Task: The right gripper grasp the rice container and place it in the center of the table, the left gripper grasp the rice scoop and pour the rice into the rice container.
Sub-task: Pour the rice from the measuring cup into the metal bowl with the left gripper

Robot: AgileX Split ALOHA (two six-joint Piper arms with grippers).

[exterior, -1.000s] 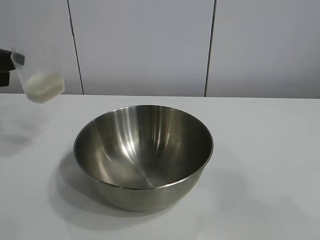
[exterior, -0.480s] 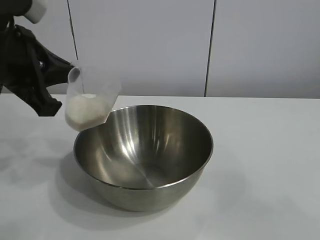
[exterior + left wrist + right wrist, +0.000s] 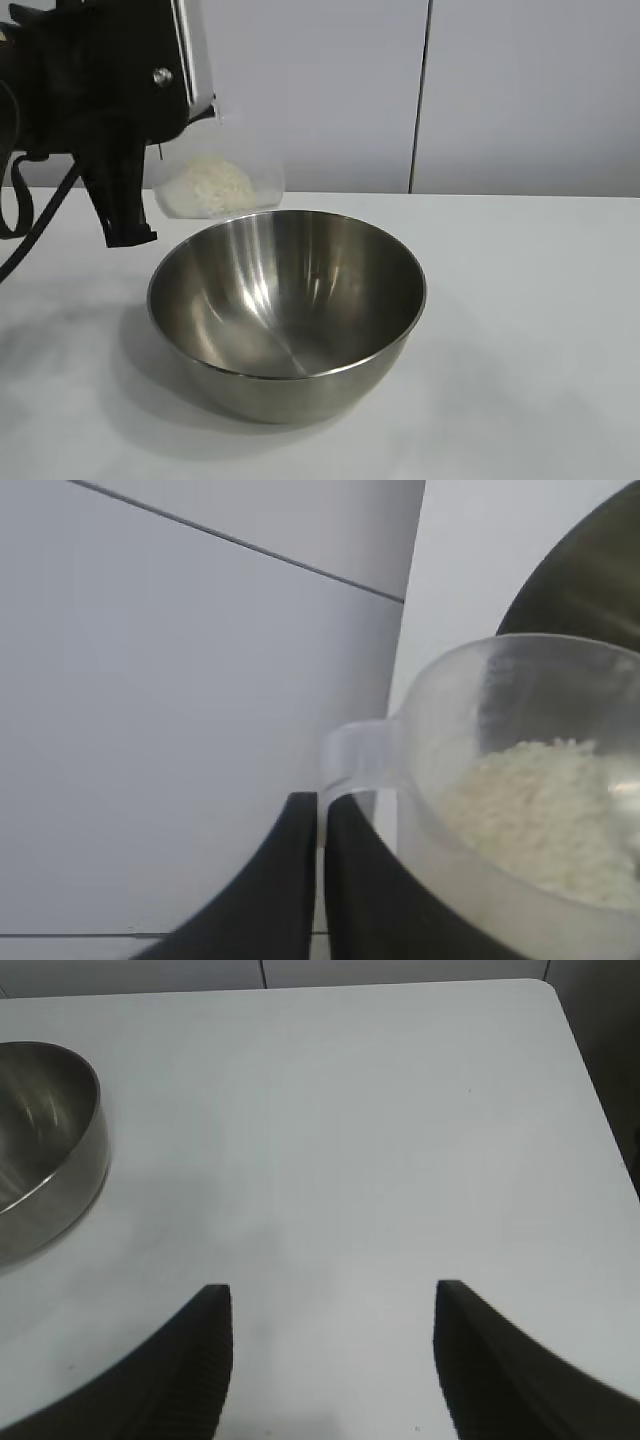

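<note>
The left gripper [image 3: 320, 880], jaws clamped on the cup's [image 3: 215, 180] tab, has swung it to the bowl's [image 3: 287, 315] rim mid-desk and tipped it; rice [image 3: 210, 186] about to spill. Right gripper [image 3: 330, 1360] idles apart, empty.

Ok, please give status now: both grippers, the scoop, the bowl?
Left gripper shut on rice scoop, tilted at bowl's far-left rim. Rice not yet in rice container. Right gripper open, empty, over table. Nothing blocking.
</note>
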